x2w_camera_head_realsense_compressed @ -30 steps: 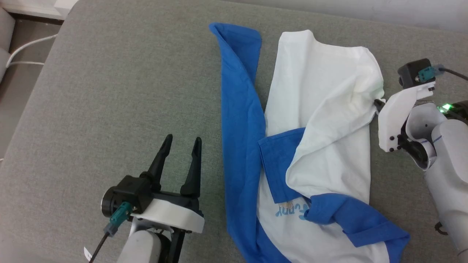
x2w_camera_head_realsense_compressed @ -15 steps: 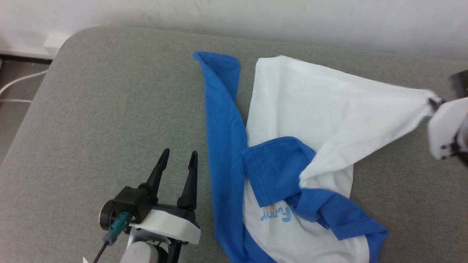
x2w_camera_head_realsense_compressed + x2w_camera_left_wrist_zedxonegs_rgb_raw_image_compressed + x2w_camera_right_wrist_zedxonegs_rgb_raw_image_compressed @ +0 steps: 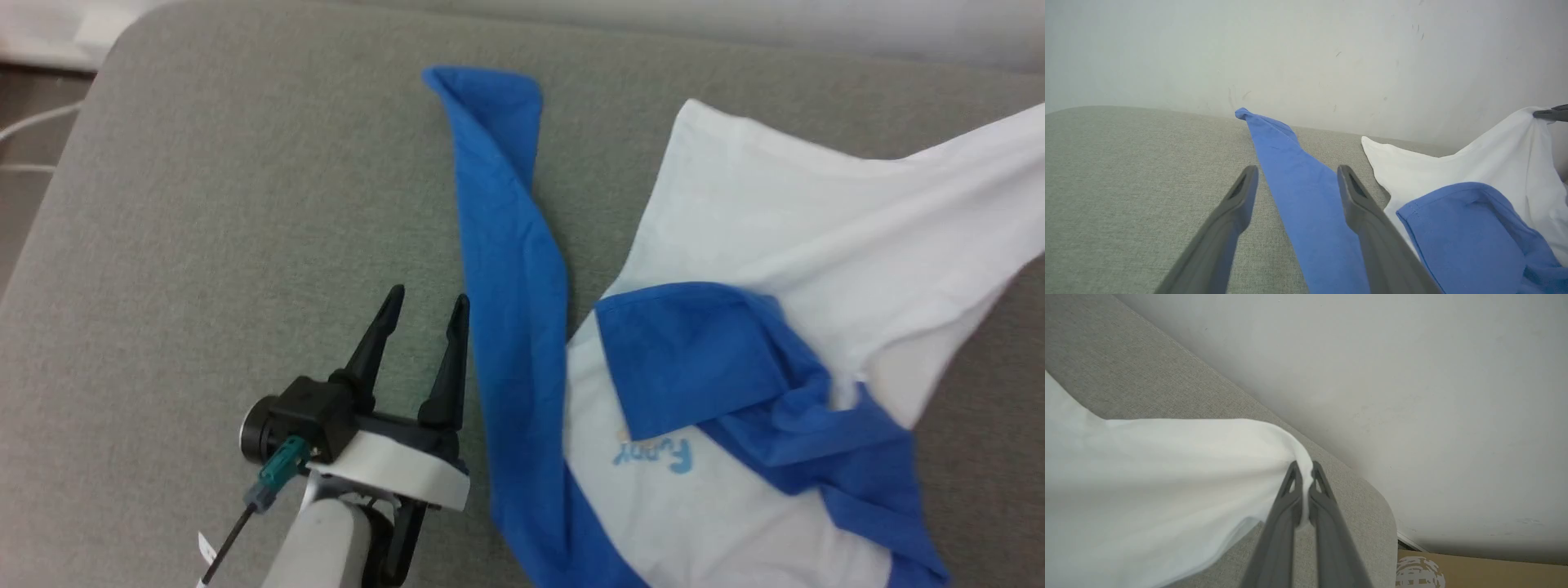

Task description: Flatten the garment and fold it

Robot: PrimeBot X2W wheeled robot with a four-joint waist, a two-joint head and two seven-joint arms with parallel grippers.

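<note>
The garment (image 3: 775,212) lies crumpled on the grey padded surface (image 3: 229,204), from the centre to the right of the head view. The long blue sleeve (image 3: 510,269) lies flat as a twisted strip, running from the far side toward the near edge. The second blue sleeve (image 3: 694,351) is folded over the chest, and the blue lettering (image 3: 653,455) sits just below it, upside down to us. The white body fabric is pulled taut up and to the right, past the edge of the head view.

In the right wrist view the right gripper (image 3: 1304,469) is clenched, its jaws pinching white fabric between the fingertips. We can't tell whether it has a hem or a corner. The pinched cloth is raised off the surface and drapes away to the left of that view. In the left wrist view we catch its dark tip at the far right, at the peak of the white cloth.

The left gripper (image 3: 429,296) has its fingers spread with nothing between them. It hovers just left of the long blue sleeve, and we can't confirm any contact. In the left wrist view that sleeve runs past the gap between the two fingers.

The wall (image 3: 1306,53) behind is pale. A cardboard box (image 3: 1478,573) sits below the surface's rounded corner. A white cable (image 3: 33,131) shows at the far left, beyond the surface's edge.
</note>
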